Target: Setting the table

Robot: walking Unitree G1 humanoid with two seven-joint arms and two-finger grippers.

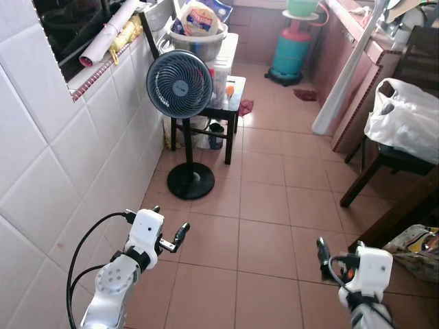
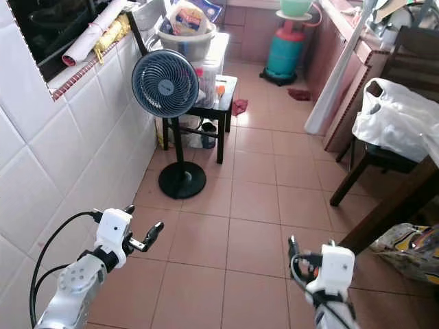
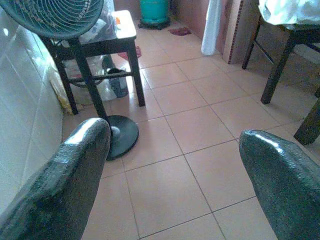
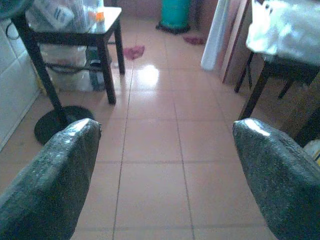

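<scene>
A dark wooden table shows only as a corner at the right edge, and its top is out of frame. Beside it lies a patterned, colourful bundle; what it rests on I cannot tell. My left gripper is held low over the floor by the tiled wall, open, with nothing between its fingers. To the right, just short of the table corner, my right gripper is also open and empty. One of its fingers points forward.
A standing fan on a round black base is ahead on the left, by a black side table with a metal bowl. A teal gas cylinder stands at the back. A dark chair carries a white plastic bag. Tiled floor lies open between.
</scene>
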